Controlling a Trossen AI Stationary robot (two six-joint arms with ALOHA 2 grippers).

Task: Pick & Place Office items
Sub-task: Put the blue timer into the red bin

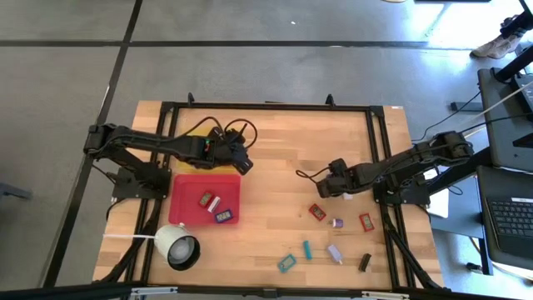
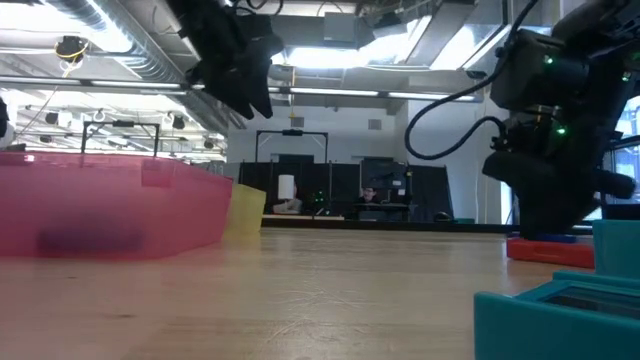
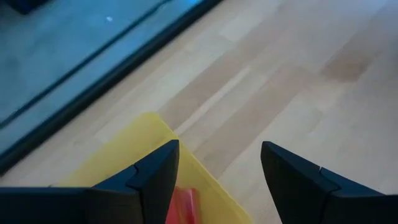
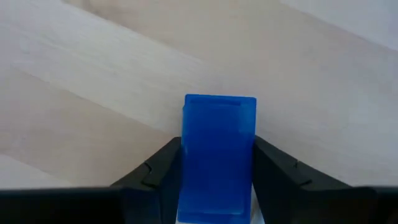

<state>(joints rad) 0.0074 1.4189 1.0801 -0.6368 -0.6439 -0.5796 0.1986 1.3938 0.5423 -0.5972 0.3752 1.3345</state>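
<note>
At mid-table, your right gripper (image 4: pixel 217 168) pinches a blue block (image 4: pixel 219 155) between its fingers, low over the wood, ready to carry. Your left gripper (image 3: pixel 219 171) hangs wide and empty over the yellow tray (image 3: pixel 134 152). Other items lie in the red tray (image 1: pixel 187 187).

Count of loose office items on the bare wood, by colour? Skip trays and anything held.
red pieces: 2
teal pieces: 2
purple pieces: 2
black piece: 1
Total: 7
Skipped: the blue block clamped in the right gripper.
</note>
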